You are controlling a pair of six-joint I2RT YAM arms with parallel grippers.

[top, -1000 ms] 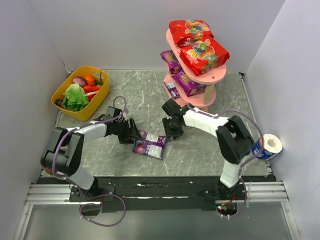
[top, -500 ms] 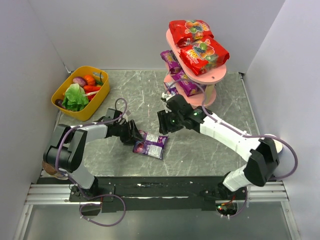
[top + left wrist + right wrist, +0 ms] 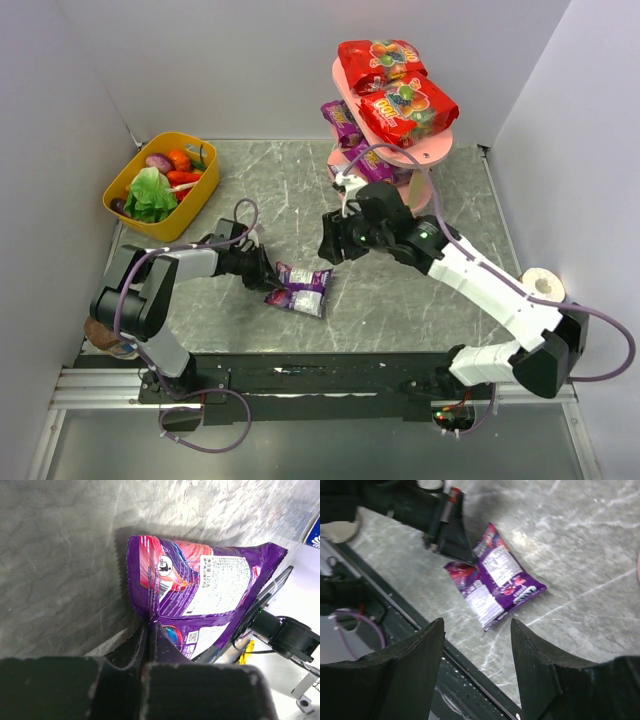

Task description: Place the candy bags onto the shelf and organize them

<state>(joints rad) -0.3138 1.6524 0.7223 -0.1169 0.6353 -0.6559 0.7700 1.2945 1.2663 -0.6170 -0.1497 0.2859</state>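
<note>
One purple candy bag lies on the table in front of the arms. My left gripper (image 3: 270, 282) is shut on the left edge of the purple candy bag (image 3: 200, 582), its fingers (image 3: 131, 647) pinching the crimped seam. My right gripper (image 3: 334, 247) hovers open just right of and behind the bag, with nothing between its fingers (image 3: 420, 655); the purple bag lies beyond its tips. The pink shelf (image 3: 425, 153) stands at the back right. Two red bags (image 3: 405, 105) lie on its top board and purple bags (image 3: 368, 163) on the lower boards.
A yellow basket (image 3: 200, 195) with toy vegetables stands at the back left. A blue and white roll (image 3: 540, 287) sits by the right wall. A black rail (image 3: 320, 368) runs along the near table edge. White walls close in the left, back and right.
My left gripper has closed on the purple bag's edge. The right arm has stretched out, its elbow swinging right, and its gripper has risen high toward the shelf and opened a little wider.
</note>
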